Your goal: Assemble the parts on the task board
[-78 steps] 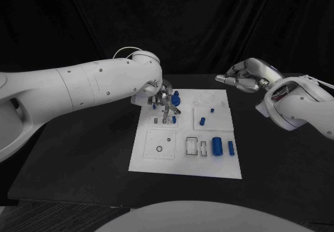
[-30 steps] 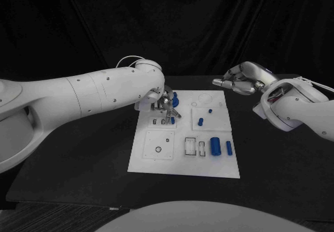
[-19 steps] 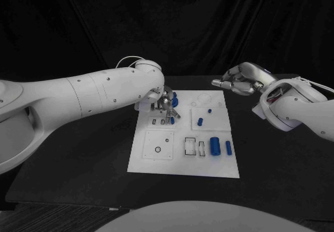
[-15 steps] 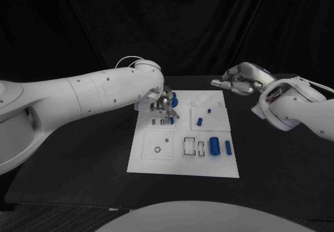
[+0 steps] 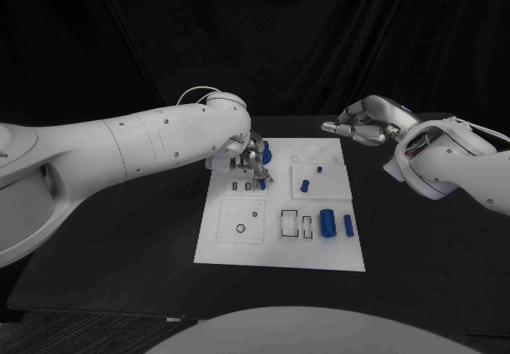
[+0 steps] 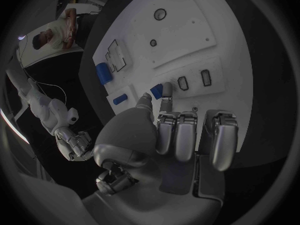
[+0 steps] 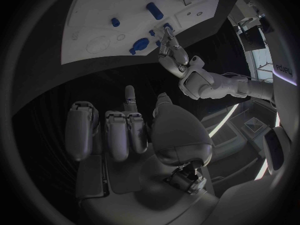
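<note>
While the left hand (image 5: 247,156) hides what its fingertips pinch, a small blue part (image 6: 156,91) shows there, long axis unclear; the task board (image 5: 281,251) lies mid-table. The right hand (image 5: 367,122) hovers clenched, empty.

The head camera looks obliquely down on the task board (image 5: 283,203). Each wrist fisheye peers past its own hand, close. All three share the board.

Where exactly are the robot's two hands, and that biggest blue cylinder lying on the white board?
left hand (image 5: 250,158), head view, on the silver fingers above the board.
right hand (image 5: 363,123), head view, on the middle of the curled silver hand.
biggest blue cylinder (image 5: 329,223), head view, on its middle.
</note>
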